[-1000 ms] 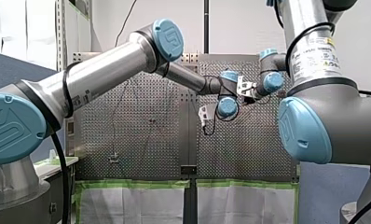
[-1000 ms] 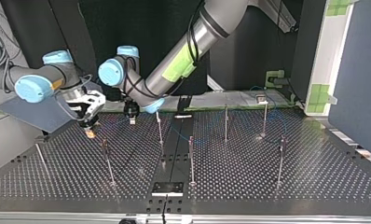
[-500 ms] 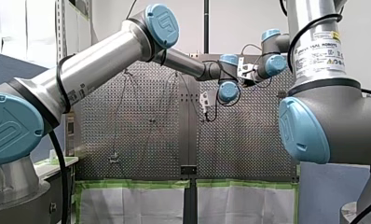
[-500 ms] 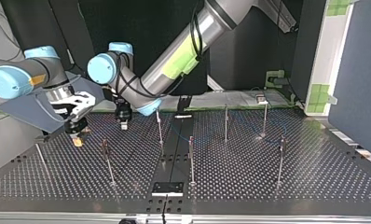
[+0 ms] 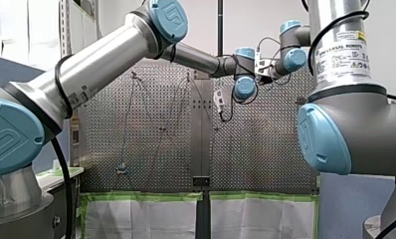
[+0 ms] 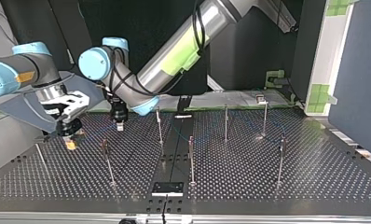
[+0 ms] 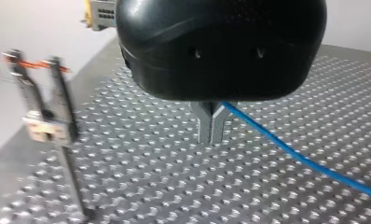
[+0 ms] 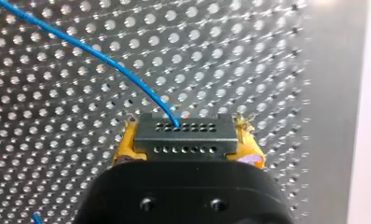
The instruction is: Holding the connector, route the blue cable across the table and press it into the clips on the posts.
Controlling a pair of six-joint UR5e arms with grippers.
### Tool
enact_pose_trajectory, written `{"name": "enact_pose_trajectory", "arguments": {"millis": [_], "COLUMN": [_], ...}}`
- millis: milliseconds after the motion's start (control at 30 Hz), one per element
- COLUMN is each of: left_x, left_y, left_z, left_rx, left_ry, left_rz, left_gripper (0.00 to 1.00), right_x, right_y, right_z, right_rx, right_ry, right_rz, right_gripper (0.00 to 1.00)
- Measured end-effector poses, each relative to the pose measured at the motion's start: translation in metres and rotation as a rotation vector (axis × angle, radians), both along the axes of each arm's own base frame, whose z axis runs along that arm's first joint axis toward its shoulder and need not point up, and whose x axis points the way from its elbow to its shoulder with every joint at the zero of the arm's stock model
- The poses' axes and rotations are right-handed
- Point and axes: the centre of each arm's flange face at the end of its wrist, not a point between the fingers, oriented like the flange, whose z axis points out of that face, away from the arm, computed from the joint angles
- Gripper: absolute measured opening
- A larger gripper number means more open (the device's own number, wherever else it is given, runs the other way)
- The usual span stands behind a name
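Note:
In the right wrist view my right gripper is shut with its yellow pads on a grey connector. The blue cable leaves the connector's face and runs off over the perforated table. In the top view this gripper hangs at the left. My left gripper hangs just to its right. In the left wrist view its metal fingers are shut, and the blue cable comes out from between them near their base and trails away over the table.
Several thin posts stand on the table, among them one near both grippers, one beside my left arm and one at the middle. A post with a clip stands beside my left gripper. A black plate lies at the near edge.
Both grippers have moved toward the top view's left. My right gripper has carried the connector toward that view's near edge, and my left gripper has followed along the cable.

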Motion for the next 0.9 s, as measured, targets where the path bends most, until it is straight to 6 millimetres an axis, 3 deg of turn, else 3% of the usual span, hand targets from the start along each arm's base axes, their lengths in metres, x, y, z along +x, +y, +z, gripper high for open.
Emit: {"name": "enact_pose_trajectory", "arguments": {"millis": [900], "left_x": [-0.005], "left_y": [0.002], "left_z": [0.036], "left_rx": [-0.029], "left_ry": [-0.033], "left_rz": [0.003], "left_gripper": [0.00], "right_x": [-0.001], "right_y": [0.023], "right_z": [0.042], "right_rx": [-0.033], "right_ry": [-0.012], "right_rz": [0.021], "right_gripper": [0.00]}}
